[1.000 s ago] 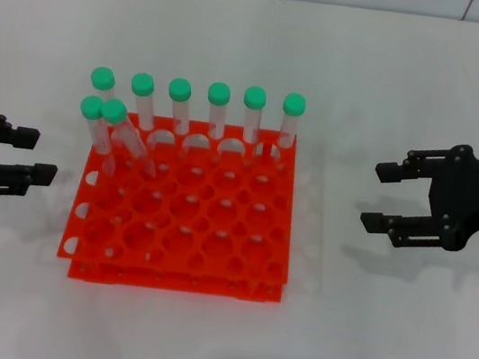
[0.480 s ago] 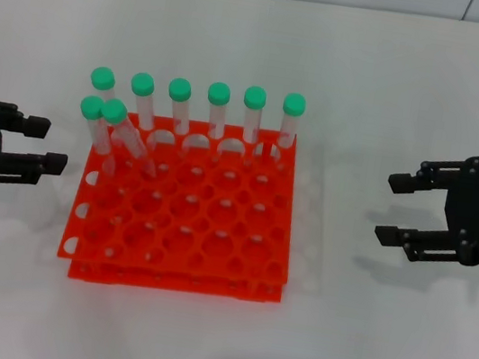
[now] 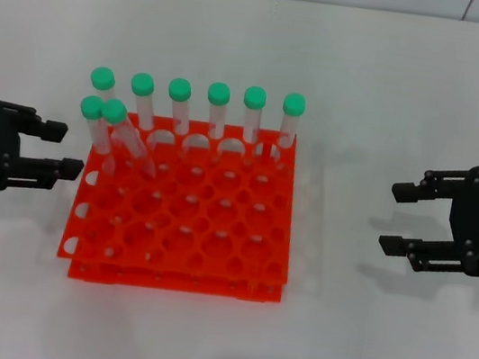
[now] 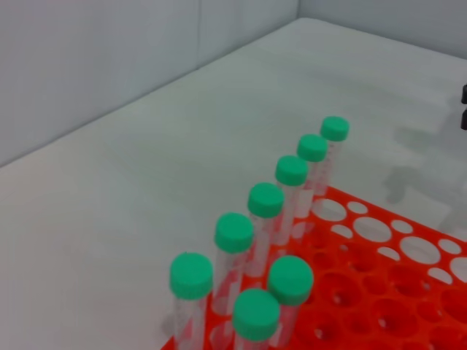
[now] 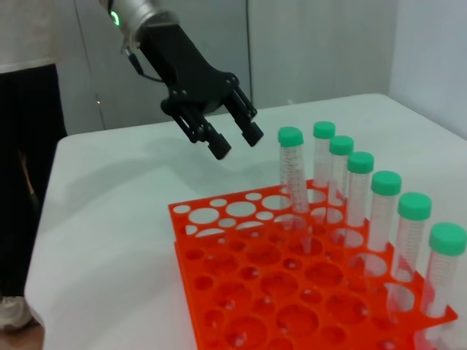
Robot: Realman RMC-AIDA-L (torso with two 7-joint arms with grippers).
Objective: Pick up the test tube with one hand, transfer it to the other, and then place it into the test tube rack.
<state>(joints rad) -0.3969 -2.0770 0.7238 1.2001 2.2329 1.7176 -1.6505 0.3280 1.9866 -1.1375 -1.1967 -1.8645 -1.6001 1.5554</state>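
Clearly, the deciding relation is that of the left black two-finger gripper (image 3: 55,149) to the slender clear plastic test tubes with green caps, all eight of which are seated in the bright orange-red square plastic test tube rack (image 3: 178,252). Six tubes are stood upright along the rack's far row, and two more are held in the near-left part of that end; of these, one leaning tube (image 3: 127,139) is tilted with its green cap toward the left side and its round bottom down in a hole. No tube is seen lying loose on the white table (image 3: 400,87).

The left gripper is held just beside the rack's left edge, jaws apart and empty, fingers pointed toward the rack at roughly the height of the two nearer tubes. The right black two-finger gripper (image 3: 402,220) is kept well apart from the rack on its right side, jaws likewise apart and empty.

The left arm is judged much the nearer to the leaning tube. Since the tubes' long axes are near vertical, a sideways approach with the fingers closing across a tube below its cap would seem called for; crowding by the neighbouring tube (image 3: 97,125) is a likely hazard.
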